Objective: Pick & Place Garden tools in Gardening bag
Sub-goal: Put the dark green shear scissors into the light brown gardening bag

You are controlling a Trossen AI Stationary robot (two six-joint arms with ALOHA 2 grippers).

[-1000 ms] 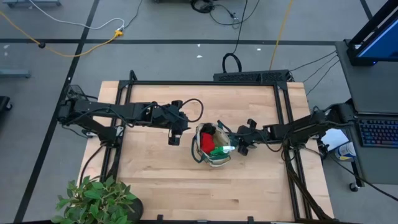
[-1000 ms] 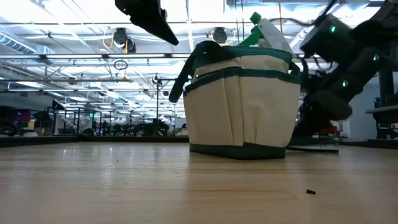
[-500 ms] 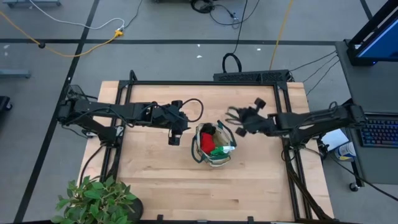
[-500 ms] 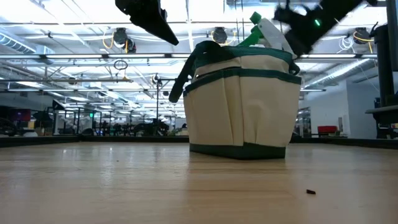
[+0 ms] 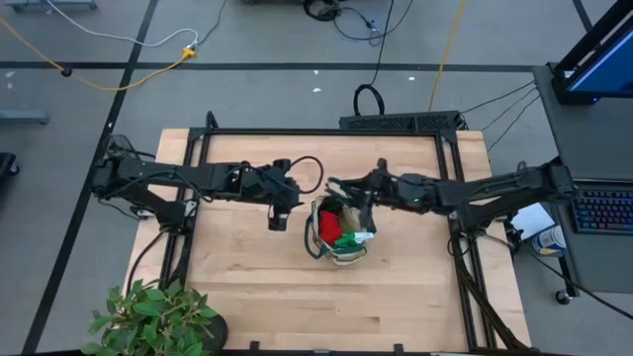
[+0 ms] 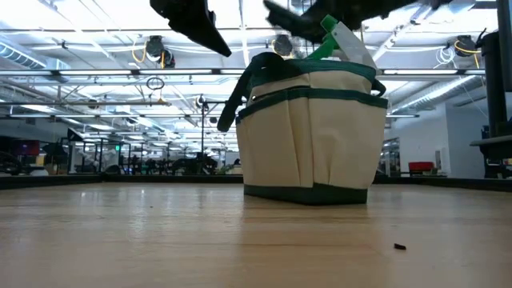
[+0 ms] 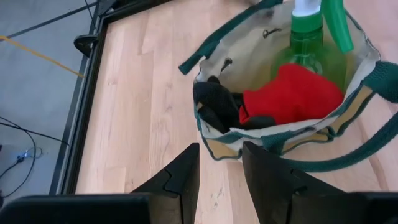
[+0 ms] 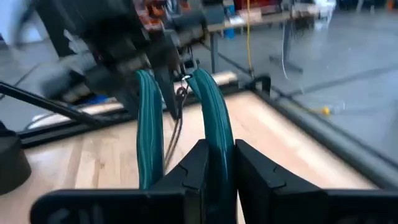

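The beige gardening bag (image 5: 339, 235) with its dark green rim stands upright on its base at the table's middle (image 6: 312, 136). Inside it show a green spray bottle (image 7: 306, 37) and a red-and-black glove (image 7: 289, 93). My right gripper (image 5: 339, 188) hovers over the bag's far rim, shut on a teal-handled garden tool. One loop handle (image 6: 232, 100) hangs down the bag's outer wall. My left gripper (image 5: 278, 220) is held above the table to the left of the bag, open, with nothing between its fingers (image 7: 221, 174). My right gripper pinches one of the tool's teal handles between its two fingers. The fingers lie level and come from the table's right. The tool's two handles reach out ahead of the fingers and beside them, while the bag stays on the table.
A leafy potted plant (image 5: 148, 318) stands at the table's near left corner. A dark metal frame (image 5: 326, 132) borders the wooden top. Bare wood lies in front of the bag (image 6: 240, 240), with a small dark speck (image 6: 398, 246) on it.
My right gripper has risen from low at the bag's right side, tipped up to level, and gone toward the table's left until it is over the bag's far rim. The bag has stayed in place.
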